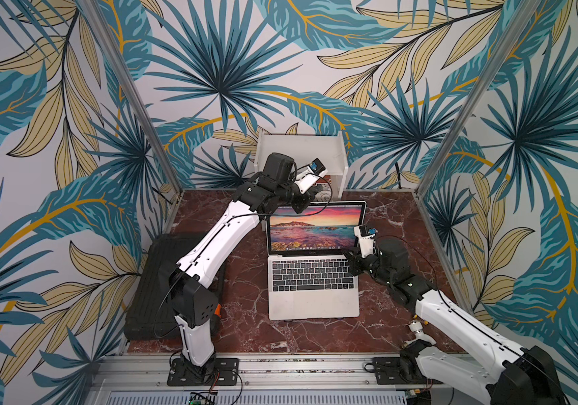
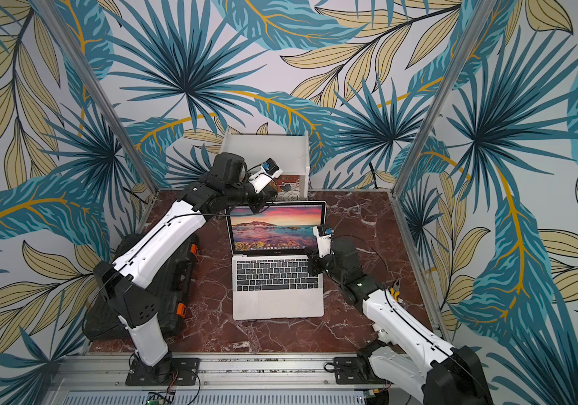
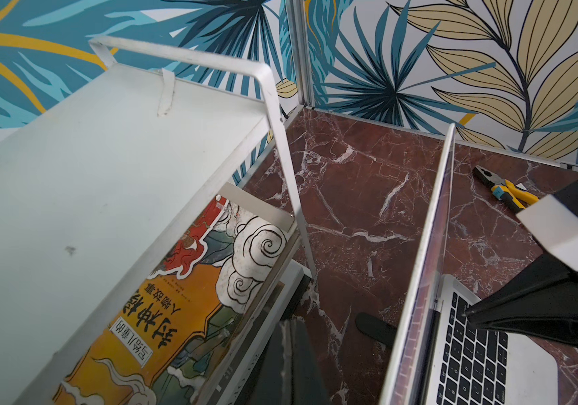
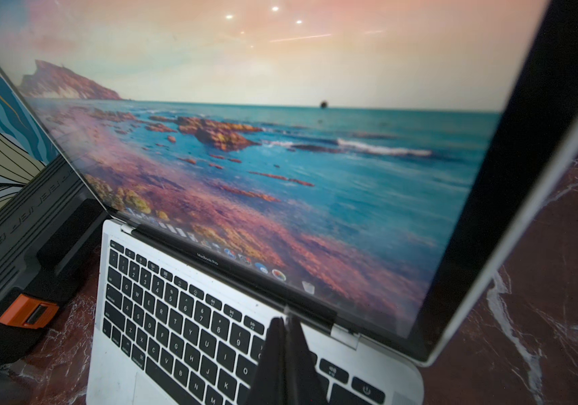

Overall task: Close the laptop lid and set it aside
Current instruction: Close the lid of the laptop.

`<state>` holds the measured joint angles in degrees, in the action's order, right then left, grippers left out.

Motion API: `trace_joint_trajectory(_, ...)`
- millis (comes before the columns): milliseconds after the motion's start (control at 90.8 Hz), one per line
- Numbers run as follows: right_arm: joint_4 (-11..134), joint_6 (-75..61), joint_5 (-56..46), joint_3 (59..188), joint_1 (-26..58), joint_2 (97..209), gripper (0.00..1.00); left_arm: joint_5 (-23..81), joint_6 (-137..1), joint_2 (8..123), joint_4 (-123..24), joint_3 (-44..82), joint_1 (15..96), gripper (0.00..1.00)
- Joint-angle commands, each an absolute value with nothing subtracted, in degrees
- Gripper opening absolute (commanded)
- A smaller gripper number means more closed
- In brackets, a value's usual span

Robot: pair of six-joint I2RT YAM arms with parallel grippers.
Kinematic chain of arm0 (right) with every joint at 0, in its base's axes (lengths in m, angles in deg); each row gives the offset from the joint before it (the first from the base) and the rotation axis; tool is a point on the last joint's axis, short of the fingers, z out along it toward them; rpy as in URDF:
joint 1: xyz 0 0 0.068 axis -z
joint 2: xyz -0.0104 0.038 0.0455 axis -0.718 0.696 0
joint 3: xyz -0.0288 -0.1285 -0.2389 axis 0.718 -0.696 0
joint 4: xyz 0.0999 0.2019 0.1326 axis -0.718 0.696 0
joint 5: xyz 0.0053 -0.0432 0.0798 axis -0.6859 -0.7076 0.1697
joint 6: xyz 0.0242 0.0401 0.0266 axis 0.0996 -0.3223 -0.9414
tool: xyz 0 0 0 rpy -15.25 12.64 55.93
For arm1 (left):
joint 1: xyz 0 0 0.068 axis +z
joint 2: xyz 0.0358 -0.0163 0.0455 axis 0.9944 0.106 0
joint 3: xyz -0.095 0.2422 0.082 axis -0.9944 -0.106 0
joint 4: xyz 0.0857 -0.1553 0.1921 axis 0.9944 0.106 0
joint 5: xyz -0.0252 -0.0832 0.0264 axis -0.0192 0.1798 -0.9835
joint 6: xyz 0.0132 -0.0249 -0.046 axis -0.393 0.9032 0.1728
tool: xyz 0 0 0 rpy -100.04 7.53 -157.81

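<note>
left tool, shut behind the laptop lid, should tip it forward slowly; right tool, also shut, must clear the keys.

I see the laptop lid edge-on, raised from the keyboard. Behind the lid stands the white shelf, with an orange-covered book lying under its top. My left gripper, fingers pressed together, hovers behind the lid too, near it. On the lid's screen side, the right gripper, closed to one point, sits over the keys. Yellow-handled pliers lie farther out on the marble tabletop.
</note>
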<state>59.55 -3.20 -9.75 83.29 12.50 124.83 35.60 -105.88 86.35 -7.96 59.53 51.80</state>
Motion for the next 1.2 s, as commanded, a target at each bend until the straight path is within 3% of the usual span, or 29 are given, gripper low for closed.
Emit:
trace_joint_trajectory(0, 59.4, -2.1, -11.1, 82.3, 12.2, 123.7, 0.00, 34.4, -106.4, 84.0, -7.7, 57.6, 51.0, 0.02)
trace_joint_trajectory(1090, 59.6, -1.6, -12.0, 81.1, 12.1, 120.4, 0.00, 35.4, -104.3, 76.6, -9.0, 48.6, 47.4, 0.03)
trace_joint_trajectory(1157, 60.0, -1.6, -11.1, 81.5, 12.1, 120.3, 0.04, 34.3, -104.6, 76.5, -9.4, 49.2, 47.4, 0.11)
trace_joint_trajectory(1190, 59.8, -1.7, -10.7, 81.3, 12.1, 120.0, 0.04, 33.4, -104.8, 76.6, -9.4, 50.0, 47.5, 0.29)
